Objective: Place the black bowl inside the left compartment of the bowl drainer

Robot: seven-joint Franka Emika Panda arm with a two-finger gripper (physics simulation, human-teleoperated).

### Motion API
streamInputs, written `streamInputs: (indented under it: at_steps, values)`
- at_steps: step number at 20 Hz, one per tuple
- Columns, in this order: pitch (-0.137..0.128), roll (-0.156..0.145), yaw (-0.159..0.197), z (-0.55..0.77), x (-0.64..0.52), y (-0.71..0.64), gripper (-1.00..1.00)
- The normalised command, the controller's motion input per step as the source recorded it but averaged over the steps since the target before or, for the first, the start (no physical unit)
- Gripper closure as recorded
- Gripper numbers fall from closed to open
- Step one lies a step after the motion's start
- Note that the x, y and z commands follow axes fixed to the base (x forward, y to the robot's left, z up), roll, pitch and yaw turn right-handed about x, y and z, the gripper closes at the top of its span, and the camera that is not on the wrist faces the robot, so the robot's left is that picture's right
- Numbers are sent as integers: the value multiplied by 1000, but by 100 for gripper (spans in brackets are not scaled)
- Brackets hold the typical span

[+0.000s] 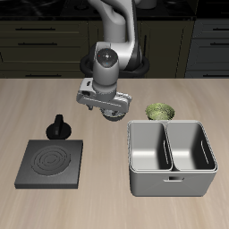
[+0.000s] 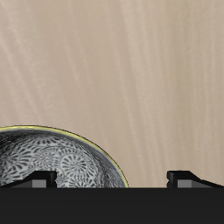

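Observation:
The black bowl (image 2: 61,166) fills a corner of the wrist view, dark with a pale patterned inside and a thin yellowish rim. My gripper (image 2: 114,178) is open, its fingers spread wide across that rim: one fingertip (image 2: 39,179) over the bowl's inside, the other over bare table. In the exterior view the gripper (image 1: 107,109) hangs low over the table's middle and mostly hides the bowl (image 1: 117,114) under it. The bowl drainer (image 1: 170,185), a grey metal bin with two deep compartments, stands nearer the front edge, apart from the gripper. Both compartments hold nothing.
An olive-green patterned bowl (image 1: 159,111) sits just behind the drainer. A flat black square plate with rings (image 1: 51,163) lies toward the front on the other side, with a small black knobbed object (image 1: 60,127) behind it.

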Motion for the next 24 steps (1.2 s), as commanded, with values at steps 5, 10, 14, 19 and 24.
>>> streamInputs:
  at_steps: [5, 10, 14, 19, 24]
  values:
    - [66, 33, -62, -366, -21, -38, -100]
    - [-10, 18, -23, -4, -63, -26, 100]
    - [-42, 29, 2, 242, -76, 50, 100]
    - [-14, -7, 22, 204, 6, -6, 100]
    - [-76, 17, 45, 502, -25, 57, 100]
